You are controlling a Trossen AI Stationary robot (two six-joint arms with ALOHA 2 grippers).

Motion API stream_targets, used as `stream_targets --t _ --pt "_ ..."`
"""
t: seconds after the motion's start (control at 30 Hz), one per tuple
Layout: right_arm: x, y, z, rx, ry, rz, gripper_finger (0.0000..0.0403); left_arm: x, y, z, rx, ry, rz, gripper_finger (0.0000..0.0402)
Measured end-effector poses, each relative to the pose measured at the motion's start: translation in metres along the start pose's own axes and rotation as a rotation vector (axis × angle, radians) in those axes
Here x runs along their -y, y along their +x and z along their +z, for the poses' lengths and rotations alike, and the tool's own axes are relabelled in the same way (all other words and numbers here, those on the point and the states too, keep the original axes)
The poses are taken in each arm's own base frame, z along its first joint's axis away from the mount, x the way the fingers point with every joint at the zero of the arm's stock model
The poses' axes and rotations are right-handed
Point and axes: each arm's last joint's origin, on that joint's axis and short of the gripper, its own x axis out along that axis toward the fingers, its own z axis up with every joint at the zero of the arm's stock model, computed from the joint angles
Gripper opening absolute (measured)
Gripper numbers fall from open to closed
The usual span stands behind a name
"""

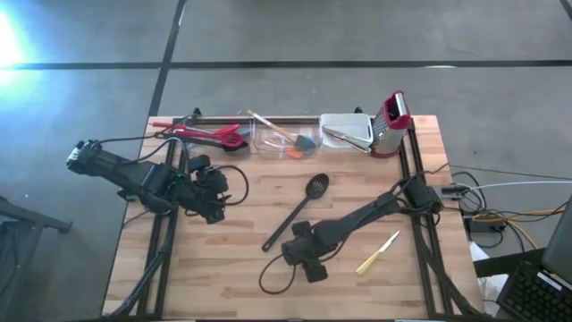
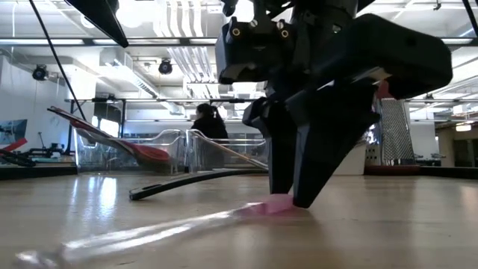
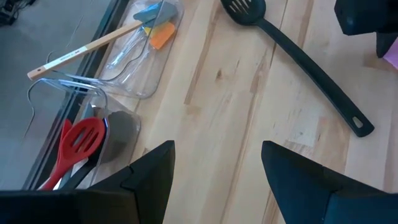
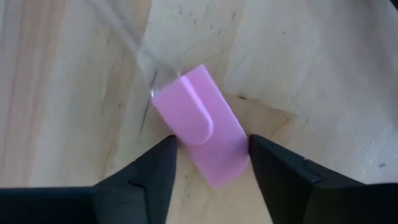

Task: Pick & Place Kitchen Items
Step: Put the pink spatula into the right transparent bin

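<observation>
Pink scraper (image 4: 202,134) lies flat on the counter (image 1: 232,268), between the right pincer's (image 4: 208,163) open fingers at six o'clock. One black slotted spoon (image 1: 299,210) lies at centre. Left pincer (image 3: 214,168) hovers open at nine o'clock.

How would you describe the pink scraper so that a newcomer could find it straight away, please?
On the wooden table, find the right gripper lowered to the near-middle boards. The pink scraper lies flat between its fingers. Its pink blade and clear handle distinguish it from the black slotted spoon and yellow-handled knife.
</observation>
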Motion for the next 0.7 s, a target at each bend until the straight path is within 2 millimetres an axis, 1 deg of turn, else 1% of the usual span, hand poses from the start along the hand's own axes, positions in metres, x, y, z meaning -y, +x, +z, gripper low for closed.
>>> stream_targets --t 0.13,0.33,0.47,0.53,0.63,0.7 --pt "0.001 0.000 0.000 -0.001 0.003 -0.004 0.0128 0.000 0.000 0.000 0.000 -0.001 0.000 0.0245" --pt "0.002 0.000 0.000 0.001 0.005 0.002 0.0023 0.000 0.000 0.000 0.001 -0.002 0.000 0.0245" --pt "0.001 0.000 0.000 -0.002 0.008 0.015 0.0012 0.000 0.000 0.000 0.003 -0.005 -0.001 0.0245" --pt "0.000 -0.002 -0.001 -0.010 0.011 0.056 0.0011 0.000 0.000 0.000 0.003 -0.006 -0.001 0.0245" --pt "-0.003 -0.011 -0.005 -0.043 0.039 0.109 0.0011 0.000 0.000 0.000 0.002 -0.006 -0.001 0.0245" --pt "-0.005 -0.023 -0.006 -0.043 0.042 0.126 0.0010 0.000 0.000 0.000 0.002 -0.006 0.000 0.0245"
